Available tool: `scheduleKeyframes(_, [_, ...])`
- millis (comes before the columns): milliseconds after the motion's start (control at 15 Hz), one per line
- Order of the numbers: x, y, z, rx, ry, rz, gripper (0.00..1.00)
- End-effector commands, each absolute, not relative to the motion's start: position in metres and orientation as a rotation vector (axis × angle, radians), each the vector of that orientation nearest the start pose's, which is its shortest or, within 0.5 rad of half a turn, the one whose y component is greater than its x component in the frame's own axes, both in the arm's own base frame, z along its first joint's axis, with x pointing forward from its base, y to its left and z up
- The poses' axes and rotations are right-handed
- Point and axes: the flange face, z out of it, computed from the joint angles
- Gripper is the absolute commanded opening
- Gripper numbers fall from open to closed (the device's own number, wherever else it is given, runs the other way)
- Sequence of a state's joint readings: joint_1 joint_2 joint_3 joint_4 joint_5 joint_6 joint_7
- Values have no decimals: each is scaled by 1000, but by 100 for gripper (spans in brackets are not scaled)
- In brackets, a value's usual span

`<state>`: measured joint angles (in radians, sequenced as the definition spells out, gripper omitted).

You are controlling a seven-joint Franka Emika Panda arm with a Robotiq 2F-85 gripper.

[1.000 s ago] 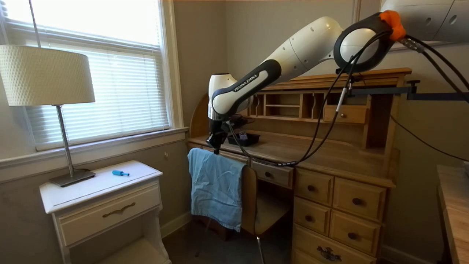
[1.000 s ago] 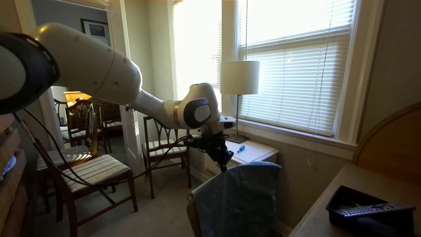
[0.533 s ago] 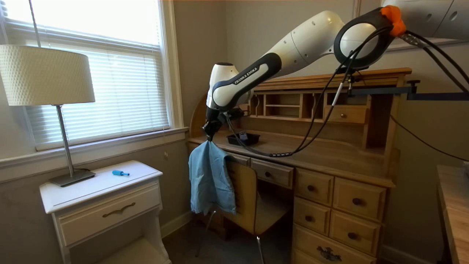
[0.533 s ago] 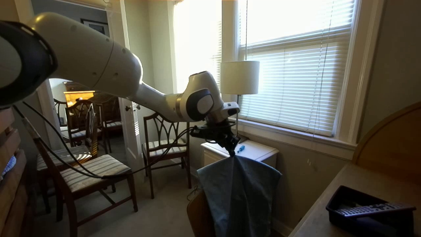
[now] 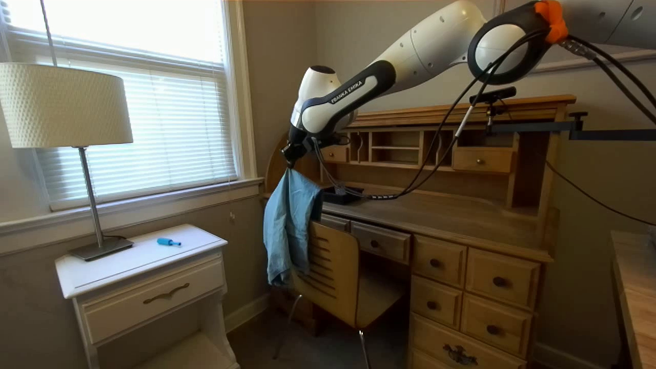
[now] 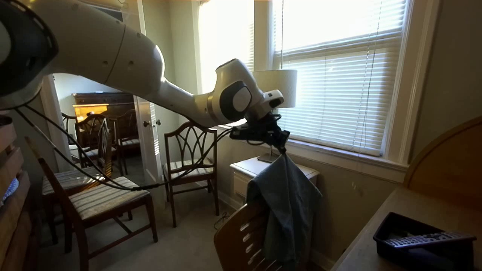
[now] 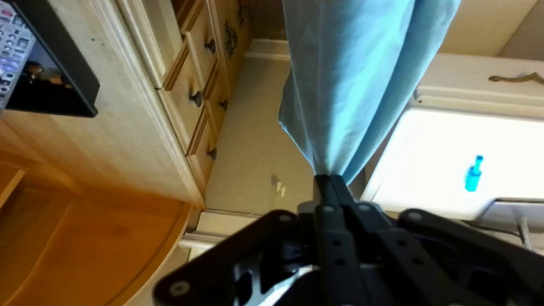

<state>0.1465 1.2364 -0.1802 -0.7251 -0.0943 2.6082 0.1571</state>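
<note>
Pinching fully closed, black 2-fingered claw (image 7: 328,178) grips 1 light-blue fabric cloth (image 5: 291,220) beneath it, slatted tan wooden chair (image 5: 335,266) lower

**Serious glare, murky shadows**

Daylight is poured in through the window (image 5: 169,102), burned out to white up top in both exterior views. The counter (image 6: 421,206) is left super dim in an exterior view, and the floor (image 5: 318,348) is half swallowed by shadow. A far-off cabinet (image 6: 92,109) is caught in a bright warm patch. In the wrist view, the nightstand (image 7: 429,165) is washed out, while the tool (image 7: 329,178) is rendered dark and kinda soft.
</note>
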Motion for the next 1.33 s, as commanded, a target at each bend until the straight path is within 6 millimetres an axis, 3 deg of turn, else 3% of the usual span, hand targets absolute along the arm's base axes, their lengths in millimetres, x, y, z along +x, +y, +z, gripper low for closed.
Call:
scheduleKeyframes(0, [846,57,301,-3076,12,-1220,0])
scheduleKeyframes(467, [846,42,382,-3000,212,-1406,0])
scheduleKeyframes(600, [844,41,397,-3006,230,-1396,0])
scheduleKeyframes(667, [843,42,399,-3013,217,-1371,0])
scheduleKeyframes(733, [848,39,389,-2989,196,-1403,1])
scheduleKeyframes(1067, [847,41,395,-2996,200,-1388,1])
scheduleKeyframes(1267, [849,20,404,-2998,337,-1475,0])
